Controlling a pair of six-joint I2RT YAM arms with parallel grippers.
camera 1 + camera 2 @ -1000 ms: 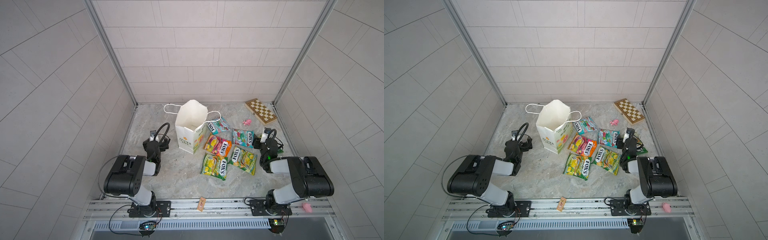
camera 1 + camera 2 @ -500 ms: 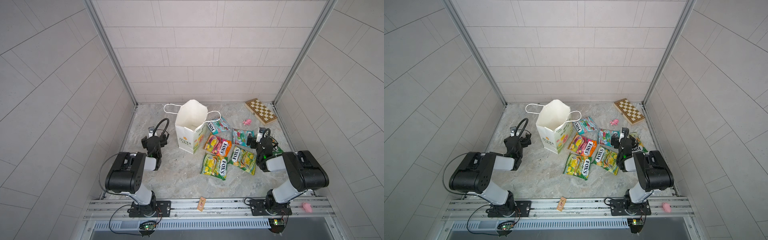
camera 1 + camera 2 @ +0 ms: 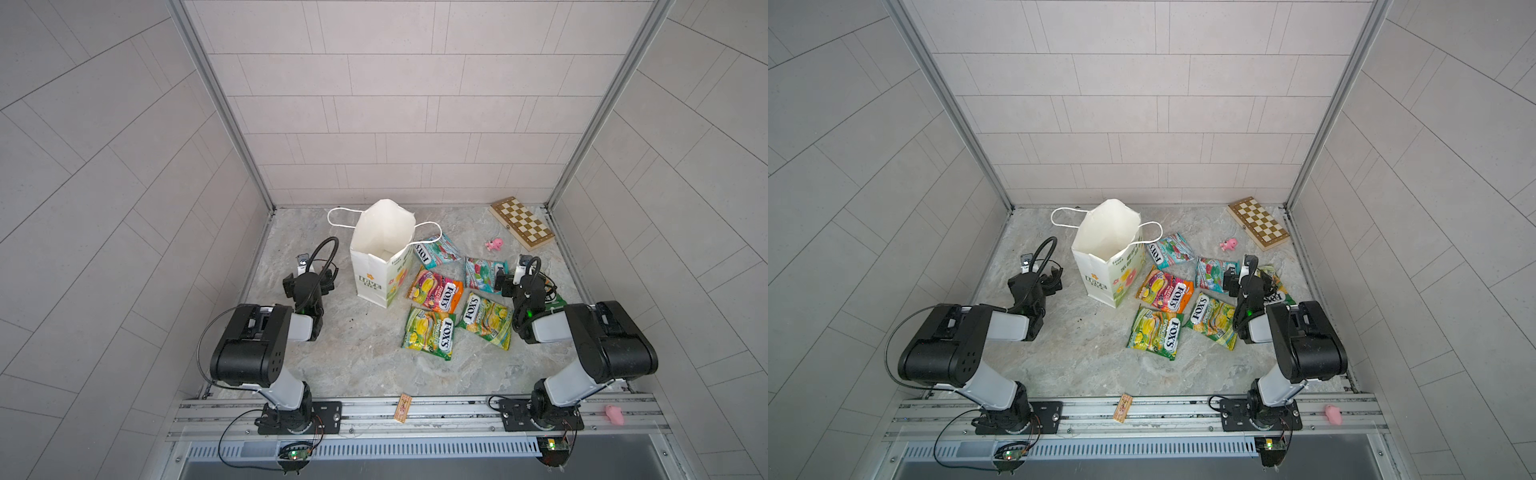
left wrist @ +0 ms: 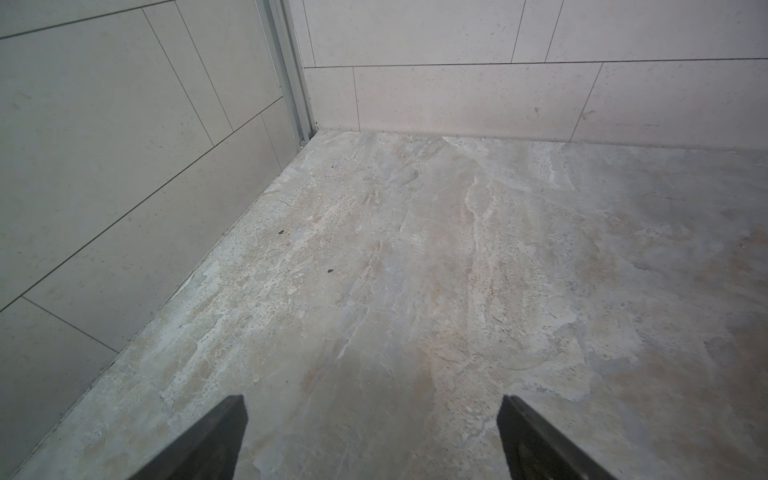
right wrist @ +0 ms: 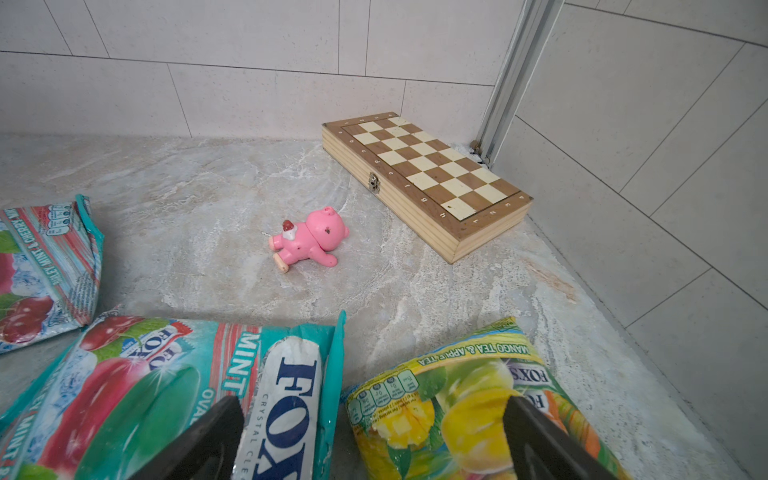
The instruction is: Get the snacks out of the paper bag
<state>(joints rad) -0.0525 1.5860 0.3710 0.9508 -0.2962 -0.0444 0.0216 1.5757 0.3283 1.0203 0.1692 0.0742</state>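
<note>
Over on the left, the left gripper (image 4: 374, 440) hangs with its jaws spread wide over bare table (image 4: 415, 270), gripping nothing, and just to its right the one paper bag (image 3: 376, 270) stands upright, mouth open. Six snacks lie flat outside it: near teal-red packet (image 3: 438, 251), far teal-red packet (image 3: 482, 272), one orange-pink packet (image 3: 434, 293), two yellow-green packets (image 3: 430, 336), and a sixth packet (image 5: 453, 399) partly under the right arm. The right gripper (image 5: 370, 436), jaws wide and empty, sits low over the near teal-red and sixth packets, with one pink toy (image 5: 309, 243) and one chessboard (image 5: 428, 174) beyond.
</note>
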